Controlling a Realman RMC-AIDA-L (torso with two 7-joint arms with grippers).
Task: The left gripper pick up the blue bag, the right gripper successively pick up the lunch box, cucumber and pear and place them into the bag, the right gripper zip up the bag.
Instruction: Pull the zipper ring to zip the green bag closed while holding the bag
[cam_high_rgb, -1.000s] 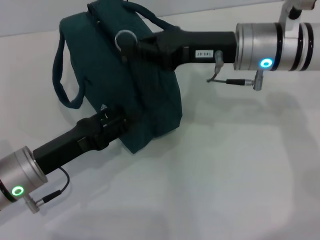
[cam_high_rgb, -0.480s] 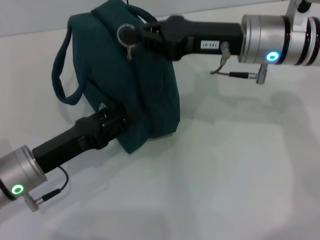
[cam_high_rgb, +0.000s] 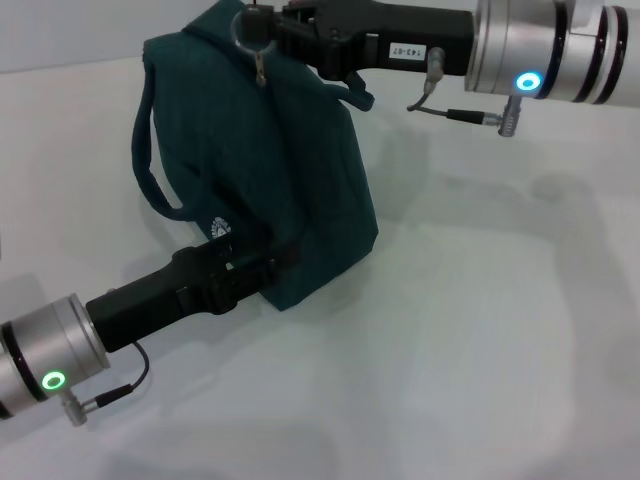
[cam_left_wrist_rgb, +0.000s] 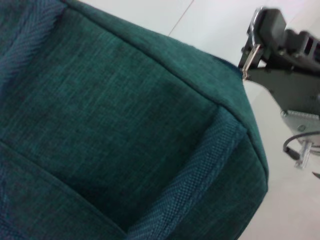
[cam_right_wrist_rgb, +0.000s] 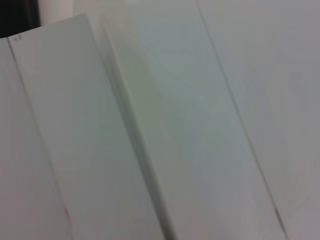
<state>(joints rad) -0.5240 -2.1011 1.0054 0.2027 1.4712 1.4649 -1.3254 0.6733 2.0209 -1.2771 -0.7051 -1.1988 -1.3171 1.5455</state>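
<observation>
Head view: my large dark teal-blue fabric lunch bag (cam_high_rgb: 265, 170) stands upright on the white table (cam_high_rgb: 480, 340), at about 11 o'clock of the scene. My left gripper (cam_high_rgb: 262, 262) comes in from 7 o'clock and is clamped on the bag's lower front edge. My right gripper (cam_high_rgb: 262, 25) reaches in from 2 o'clock and is pinched on the metal ring zipper pull (cam_high_rgb: 250, 28) at the bag's top. I judge the zip line runs along the top ridge, so the pull has to travel along that axis; right arm is the near one.

Left wrist view: bag fabric fills it, right gripper (cam_left_wrist_rgb: 251, 56) at the pull (cam_left_wrist_rgb: 254, 51) just past the bag's corner.

Right wrist view: only pale table surface; no fingers shown.
</observation>
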